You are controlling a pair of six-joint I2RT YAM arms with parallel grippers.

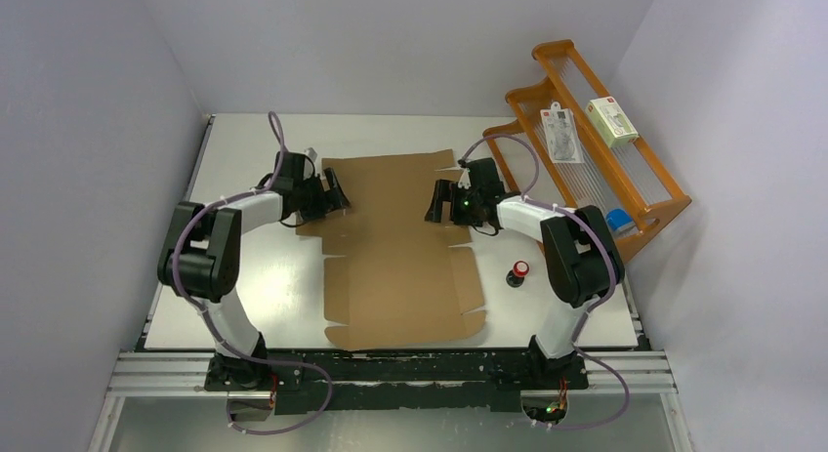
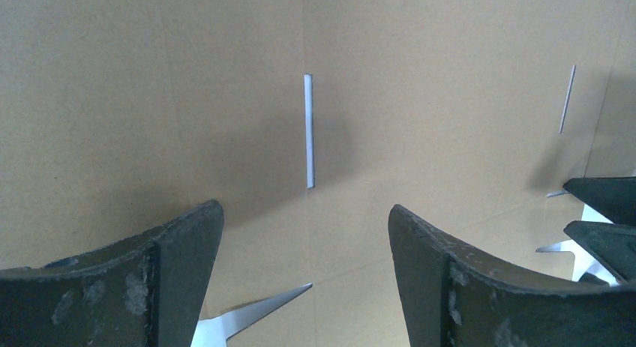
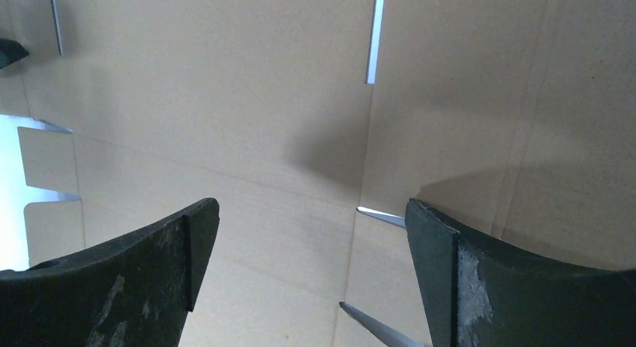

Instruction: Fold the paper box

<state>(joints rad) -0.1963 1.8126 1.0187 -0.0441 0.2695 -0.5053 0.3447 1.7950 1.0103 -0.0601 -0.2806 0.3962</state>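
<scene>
orange rack (image 1: 552, 50); small red-topped object (image 1: 518, 272) nearby.

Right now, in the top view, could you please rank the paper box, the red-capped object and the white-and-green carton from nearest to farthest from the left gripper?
1. paper box, directly beneath the left gripper.
2. red-capped object, right of the box.
3. white-and-green carton, far right, at the back.
</scene>
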